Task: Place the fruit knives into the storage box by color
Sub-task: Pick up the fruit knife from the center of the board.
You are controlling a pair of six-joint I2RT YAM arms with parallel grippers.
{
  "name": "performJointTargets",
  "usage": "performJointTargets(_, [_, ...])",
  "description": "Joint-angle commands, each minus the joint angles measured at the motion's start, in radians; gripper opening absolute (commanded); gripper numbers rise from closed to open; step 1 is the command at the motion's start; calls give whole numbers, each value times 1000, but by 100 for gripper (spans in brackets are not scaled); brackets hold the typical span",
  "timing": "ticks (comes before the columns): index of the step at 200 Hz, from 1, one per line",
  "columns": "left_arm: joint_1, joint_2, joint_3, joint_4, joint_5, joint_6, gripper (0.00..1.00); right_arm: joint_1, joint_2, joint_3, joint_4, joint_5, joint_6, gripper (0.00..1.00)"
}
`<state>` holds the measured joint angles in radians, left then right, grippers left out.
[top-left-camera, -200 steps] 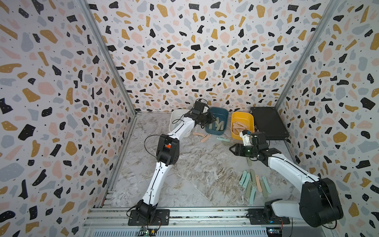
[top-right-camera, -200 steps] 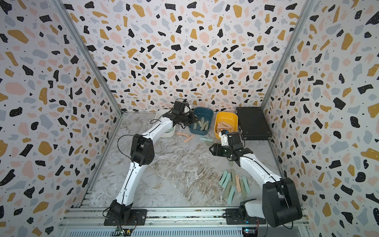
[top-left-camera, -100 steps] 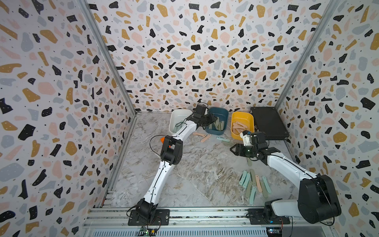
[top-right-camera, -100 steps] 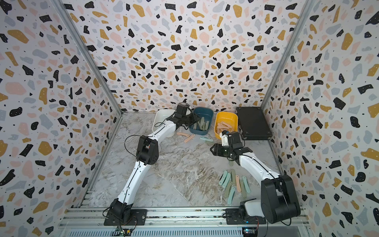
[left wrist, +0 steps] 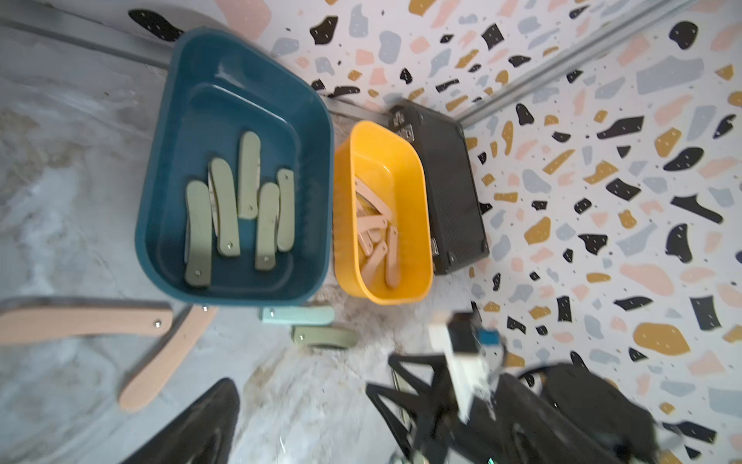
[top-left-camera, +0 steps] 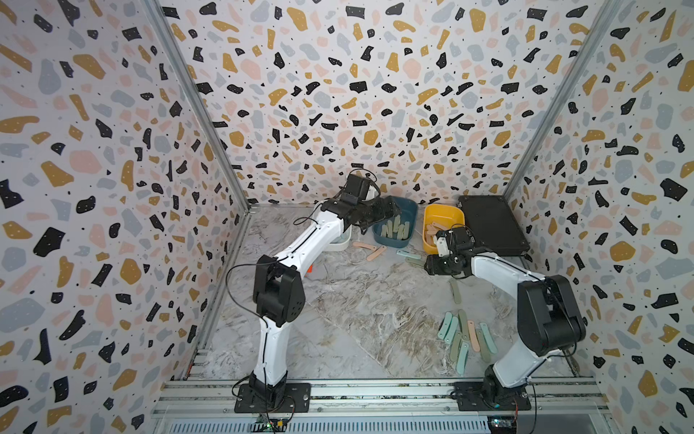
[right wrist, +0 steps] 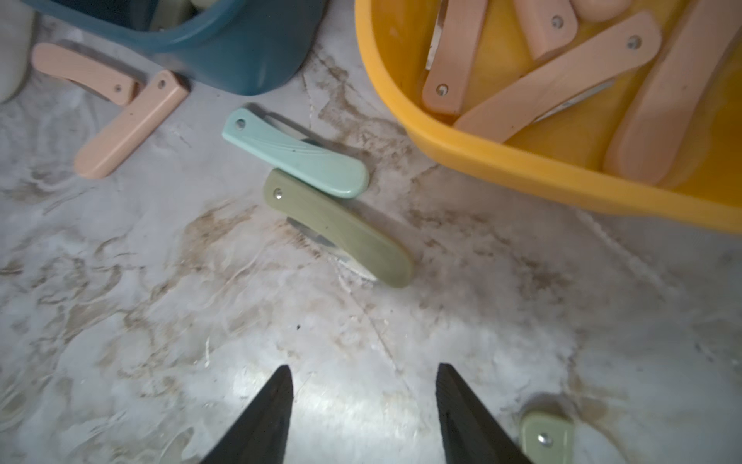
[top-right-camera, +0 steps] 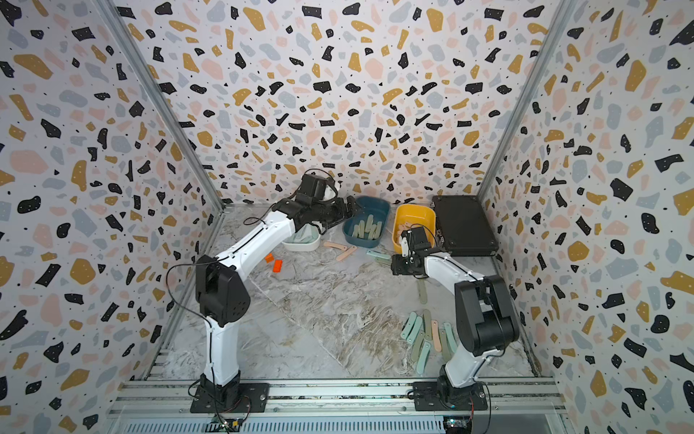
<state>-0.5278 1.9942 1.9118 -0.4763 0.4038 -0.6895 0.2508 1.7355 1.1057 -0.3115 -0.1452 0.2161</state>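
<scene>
Three storage boxes stand at the back: white [top-left-camera: 340, 246], teal [top-left-camera: 411, 210] and yellow [top-left-camera: 443, 216]. Sage green fruit knives [left wrist: 229, 209] lie in the teal one, peach knives [left wrist: 373, 249] in the yellow one. My left gripper [top-left-camera: 388, 213] hovers at the teal tub's left rim, open; both of its fingers [left wrist: 200, 422] show, with nothing by them. My right gripper [right wrist: 363, 366] is open and empty just above the floor. Ahead of it lie a mint knife [right wrist: 297, 154] and a green knife [right wrist: 341, 229]. Two peach knives [right wrist: 130, 124] lie in front of the teal tub.
A flat black case [top-left-camera: 492, 225] sits at the back right beside the yellow tub. Two orange blocks [top-right-camera: 277, 265] lie under the left arm. Several mixed knives [top-left-camera: 465, 338] are heaped at the front right by the right arm's base, and a single green knife [top-left-camera: 455, 291] lies farther back.
The left arm's elbow has swung to the left while its gripper stays by the teal tub's left rim. The right arm's elbow has drawn inward, but its gripper has hardly moved.
</scene>
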Motion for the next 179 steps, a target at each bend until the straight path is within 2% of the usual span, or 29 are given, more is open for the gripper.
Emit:
performJointTargets(1, [-8, -31, -145, -40, 49, 33, 99, 3, 42, 78, -66, 21, -69, 62])
performJointTargets(33, [-6, -104, -276, -52, 45, 64, 99, 17, 118, 163, -118, 19, -105, 70])
performJointTargets(77, [-8, -144, -352, -40, 77, 66, 99, 29, 158, 195, -126, -22, -119, 76])
performJointTargets(144, [-8, -187, -401, -36, 110, 86, 99, 49, 221, 235, -141, -35, -141, 76])
performJointTargets(168, [-6, -190, -418, -41, 121, 90, 99, 79, 221, 223, -153, -18, -147, 72])
performJointTargets(179, [-6, -193, -420, -43, 127, 91, 99, 94, 212, 217, -164, -11, -146, 67])
